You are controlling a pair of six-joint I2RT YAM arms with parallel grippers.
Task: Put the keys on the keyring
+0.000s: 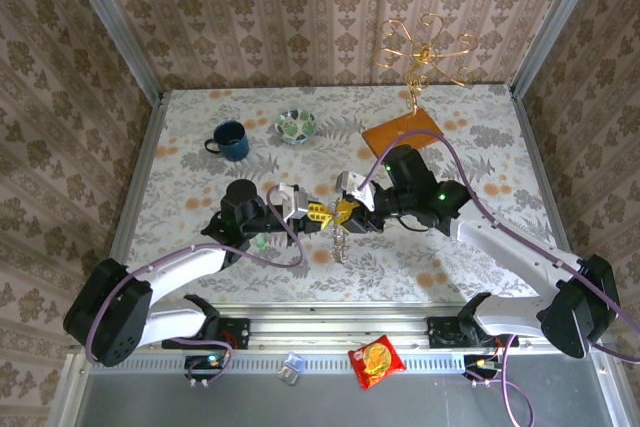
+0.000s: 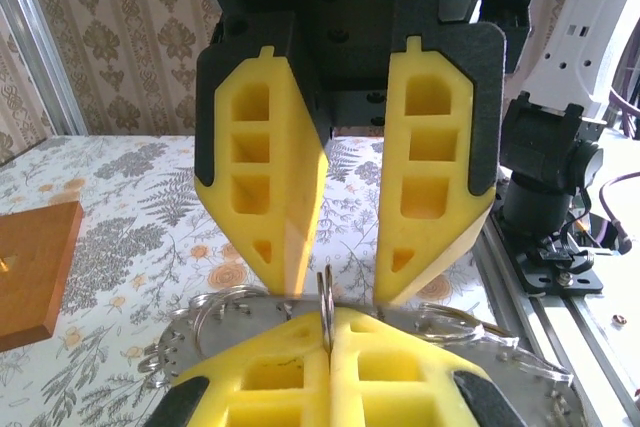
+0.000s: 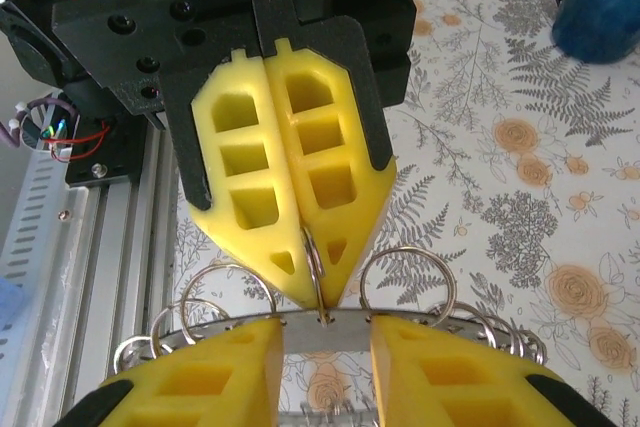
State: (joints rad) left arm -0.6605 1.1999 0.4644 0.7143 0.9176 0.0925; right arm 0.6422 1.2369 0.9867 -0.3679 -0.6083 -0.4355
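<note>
The keyring is a flat metal plate [image 3: 325,325] carrying several wire rings [image 3: 410,277]. It hangs between the two grippers above the middle of the table [image 1: 338,237]. My left gripper [image 2: 328,322] is shut on one small upright ring [image 2: 326,292] at the plate's middle, and it comes in from the top in the right wrist view [image 3: 313,289]. My right gripper [image 3: 325,337] faces it, open, its yellow fingers [image 2: 290,257] standing either side of that ring with their tips at the plate's edge. A tiny green-headed key [image 1: 262,243] lies on the table by the left arm.
A blue mug [image 1: 231,140] and a small patterned bowl [image 1: 296,125] stand at the back left. An orange wooden base [image 1: 401,130] with a gold wire stand [image 1: 425,47] is at the back right. A red snack packet [image 1: 375,361] lies on the front rail.
</note>
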